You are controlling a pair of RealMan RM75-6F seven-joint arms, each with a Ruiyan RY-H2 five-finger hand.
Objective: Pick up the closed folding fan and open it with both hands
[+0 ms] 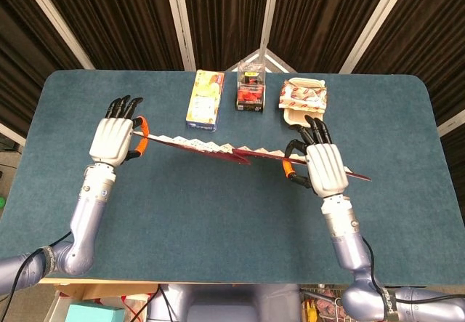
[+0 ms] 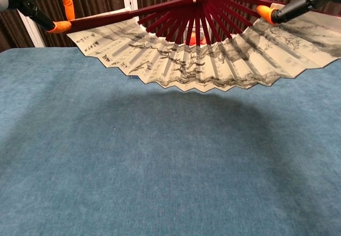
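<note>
Above blue table (image 1: 218, 206), before dark curtains (image 1: 218, 9), spread fan (image 2: 213, 55) gripped by left hand (image 1: 112, 139) and right hand (image 1: 325, 168)

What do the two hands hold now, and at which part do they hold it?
Both hold the open folding fan above the table. The left hand grips its left outer rib, and the right hand grips the right outer rib.

Both hands have white, ribbed plastic backs, the left hand (image 1: 112, 137) and the right hand (image 1: 325, 168) alike, and their fingers (image 1: 122, 107) are black with orange pads at some of the tips (image 2: 58, 26). Behind the fingers and palms, each forearm (image 1: 89, 206) is a smooth silver-lilac metal tube with small screws at the wrist collar. A thin black cable (image 1: 29, 264) runs along the left arm's lower segment.
</note>
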